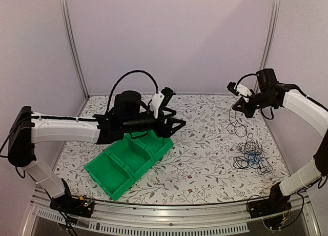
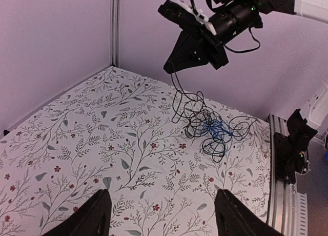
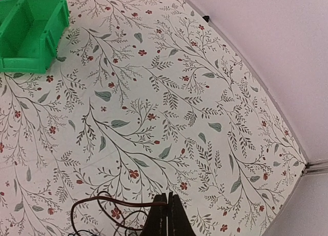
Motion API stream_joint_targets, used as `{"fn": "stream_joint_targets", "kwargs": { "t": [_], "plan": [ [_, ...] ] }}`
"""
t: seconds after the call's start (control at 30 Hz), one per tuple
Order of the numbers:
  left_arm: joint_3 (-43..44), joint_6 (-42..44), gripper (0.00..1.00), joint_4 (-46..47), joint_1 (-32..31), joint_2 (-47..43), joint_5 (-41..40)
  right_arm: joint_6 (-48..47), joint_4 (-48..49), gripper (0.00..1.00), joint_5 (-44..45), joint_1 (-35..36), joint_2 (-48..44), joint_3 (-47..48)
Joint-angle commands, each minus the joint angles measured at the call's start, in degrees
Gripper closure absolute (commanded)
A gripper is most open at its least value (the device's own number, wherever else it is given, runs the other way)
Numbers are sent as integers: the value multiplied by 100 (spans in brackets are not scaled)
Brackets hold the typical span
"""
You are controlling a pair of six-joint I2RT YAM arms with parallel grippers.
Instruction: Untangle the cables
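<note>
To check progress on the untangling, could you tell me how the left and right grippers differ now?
The left gripper is open and empty; the right gripper is shut on a black cable. The left gripper hangs near the green bin; the right gripper is raised above the tangle, its cable trailing down into it. Both are in the air.

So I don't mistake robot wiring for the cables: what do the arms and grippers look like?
The left arm and right arm: white shells, black joints. The left gripper and right gripper: black, wedge-shaped fingers, white wrist brackets. A thick black cable arches over the left wrist.
</note>
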Motion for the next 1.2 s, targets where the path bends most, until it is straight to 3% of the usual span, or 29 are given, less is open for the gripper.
{"fn": "stream_joint_targets", "kwargs": {
  "t": [0.0, 0.23, 0.4, 0.57, 0.77, 0.9, 1.07, 1.17],
  "plan": [
    [473, -559, 30, 1009, -458, 843, -176, 461, -388, 100, -947, 72, -293, 412],
    [1799, -1328, 30, 1444, -947, 2305, -54, 1110, -184, 100, -1522, 311, -541, 173],
    [2168, -1875, 28, 1758, -956, 2752, -462, 1324, -6, 100, -1566, 428, -708, -8],
    [2572, -1979, 28, 2088, -969, 3065, -317, 1489, 303, 100, -1338, 445, -797, -247],
    [3585, -2455, 31, 1314, -967, 3621, -1060, 1757, 585, 100, -1015, 520, -800, -400],
    [4320, -2868, 39, 465, -929, 4066, -1478, 1821, 611, 100, -777, 559, -793, -279],
    [4482, -3334, 60, 325, -859, 4359, -1667, 1908, 548, 100, -836, 567, -869, -97],
    [4400, -3449, 65, 355, -852, 4395, -1922, 1930, 400, 100, -947, 565, -908, 17]
  ]
}}
